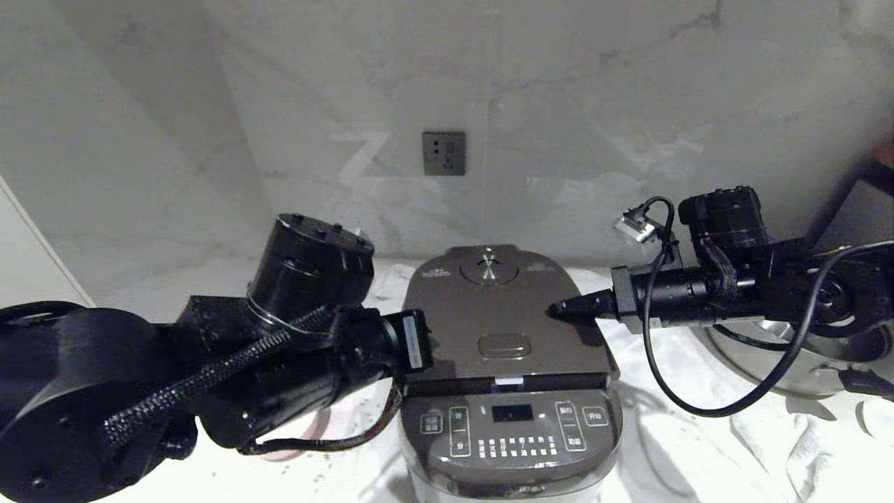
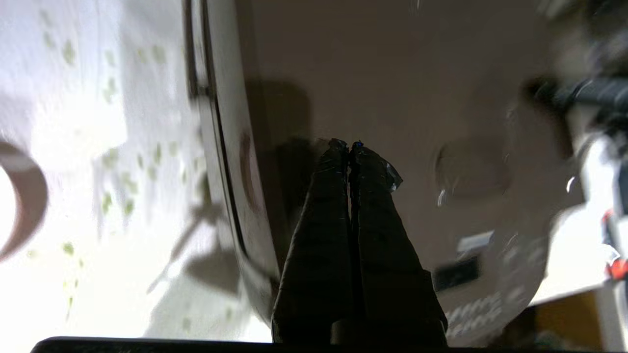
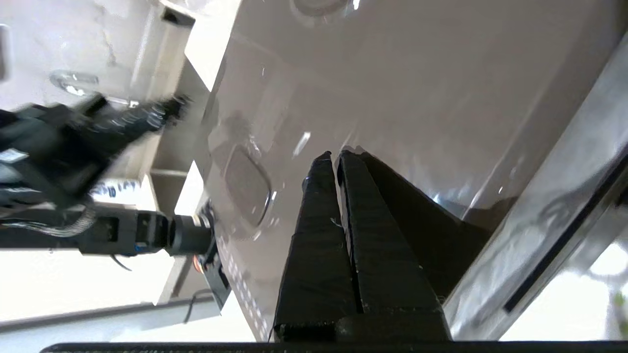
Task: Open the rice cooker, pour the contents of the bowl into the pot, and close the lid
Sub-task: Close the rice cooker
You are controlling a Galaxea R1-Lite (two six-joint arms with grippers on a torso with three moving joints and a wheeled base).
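The cooker [image 1: 506, 377] stood at the middle of the table [image 1: 705, 447], on a crumpled white cloth [image 1: 698, 419], with its lid [image 1: 499, 318] not quite shut, the front edge raised a little above the body. The round steam vent [image 1: 488, 268] sat near the lid's back edge and the oval latch button [image 1: 504, 345] near its front edge, just above the button panel [image 1: 513, 427].

The right claw [image 1: 559, 309] reached in level from the right, its fingers [image 3: 338, 215] pressed together and holding nothing. Its tip lay at the lid's right edge, low over the surface; whether it touched could not be told.

The left claw [image 2: 348, 146] was also clenched and empty, its fingers [image 2: 324, 230] meeting along their whole length. In the left wrist view it hung over the lid near the cooker's left side, with the latch button to the right of the tips. In the head view the arm hid the claw.

Small green grains [image 2: 122, 181] lay scattered on the cloth left of the cooker. A curved pinkish rim at the edge of the left wrist view [image 2: 29, 206] was probably the bowl, beside those grains and apart from the cooker. A steel pan [image 1: 782, 363] stood at the right, behind the right arm. A wall socket [image 1: 443, 153] sat on the marble wall behind.
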